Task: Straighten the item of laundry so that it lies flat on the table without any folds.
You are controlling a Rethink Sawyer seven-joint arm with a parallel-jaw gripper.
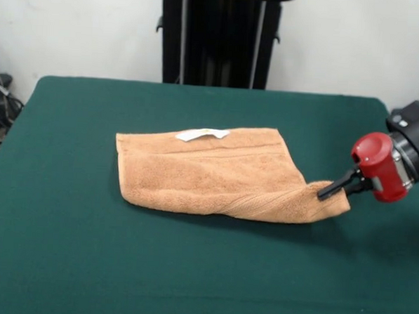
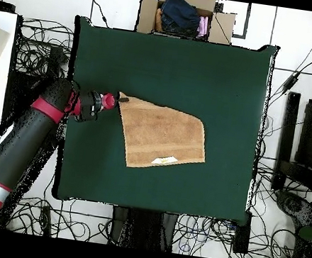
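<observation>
One table point(image 1: 66, 213), wide and green, carries everything here, and most of its top lies bare around a single towel point(image 1: 215, 178). That orange-tan towel sits near the middle, folded over on itself, so it shows as a stubby slanted oblong, not a full sheet. Its long axis runs across the front view, from a squared-off end on the left to a pulled-out, pointed corner on the right. A hemmed band runs along the far edge, with a small white label point(image 1: 202, 134) lying on it.

From the right of the front view the arm point(image 1: 414, 150) reaches in low, almost level with the cloth, and the gripper point(image 1: 329, 191) meets the towel exactly at that pointed corner. The black tips look pressed onto the corner, pinching it, though they are small and dark, so the grip is a fair reading and not a certainty. The whole body of the towel therefore lies away from the jaws, along the line of its long axis. A pull across that axis, toward the near side of the front view, seems the move that would open the fold.
</observation>
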